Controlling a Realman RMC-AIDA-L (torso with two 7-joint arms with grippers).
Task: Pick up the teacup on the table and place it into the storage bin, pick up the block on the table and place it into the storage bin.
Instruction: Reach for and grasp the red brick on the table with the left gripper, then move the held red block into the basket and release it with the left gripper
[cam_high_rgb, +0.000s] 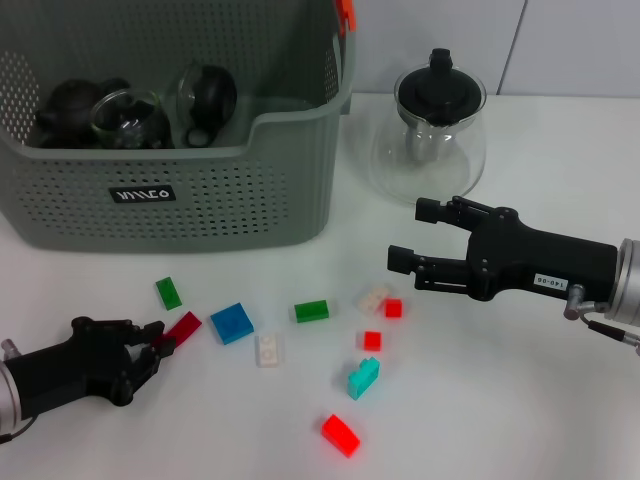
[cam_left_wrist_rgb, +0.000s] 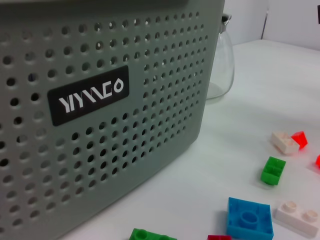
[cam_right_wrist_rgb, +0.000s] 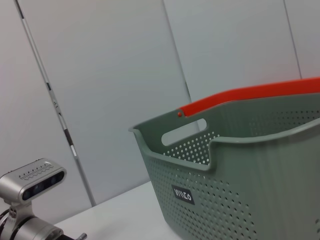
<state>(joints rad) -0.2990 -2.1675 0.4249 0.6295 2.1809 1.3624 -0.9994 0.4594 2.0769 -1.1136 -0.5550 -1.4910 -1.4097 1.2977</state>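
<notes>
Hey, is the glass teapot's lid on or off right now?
On. In the head view the black lid sits on top of the glass teapot, which stands upright beside the storage bin.

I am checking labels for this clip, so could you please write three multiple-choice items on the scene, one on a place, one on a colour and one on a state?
1. Where is the glass teapot?
A. Inside the basket
B. On the table, right of the basket
C. In the right gripper

2. What colour is the block nearest the left gripper?
A. Dark red
B. White
C. Teal

3. How is the right gripper?
A. Shut on a block
B. Open, holding nothing
C. Shut on a cup

Answers: 1 B, it stands beside the basket. 2 A, the dark red block lies at its fingertips. 3 B, its fingers are spread apart above the table.
</notes>
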